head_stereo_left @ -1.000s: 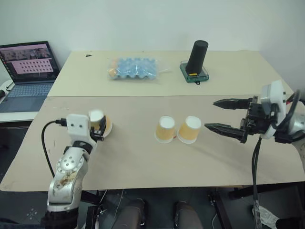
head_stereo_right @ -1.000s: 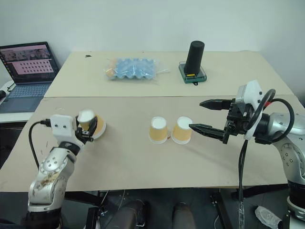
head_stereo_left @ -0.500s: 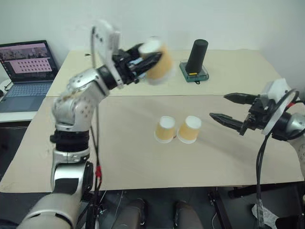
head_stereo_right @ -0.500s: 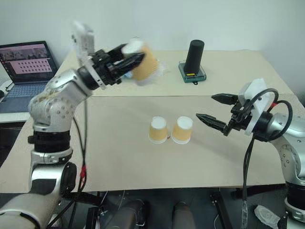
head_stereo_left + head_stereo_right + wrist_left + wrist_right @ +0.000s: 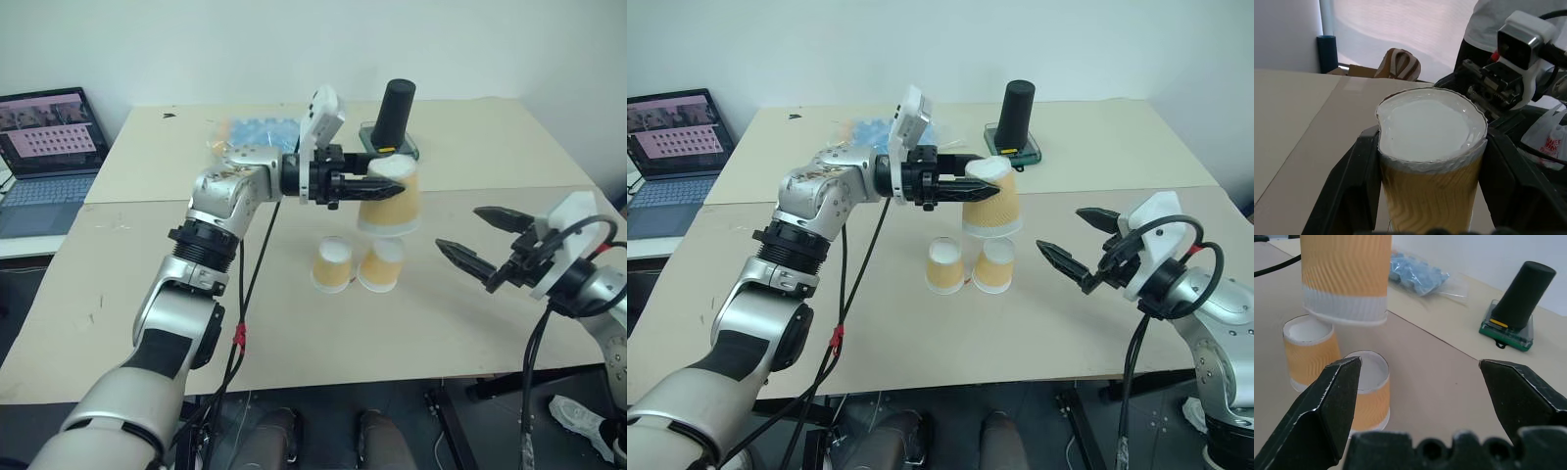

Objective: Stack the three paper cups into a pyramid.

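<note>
My left gripper [image 5: 965, 186] is clamped on the third cup [image 5: 990, 200], upside down, held in the air just above the two base cups [image 5: 968, 264], which stand close together on the table [image 5: 872, 333]. My right gripper [image 5: 1068, 245] waits wide open and empty, beside the pair.

To do it well: keep cup level, centre it over the gap btw. both bases, lower slowly, release only when rim sits on both. It looks slightly off-centre, I cannot be sure.

Vs. 1 s ago: the cup was low by my left side, well apart from the pair; now it is carried up and over them.
</note>
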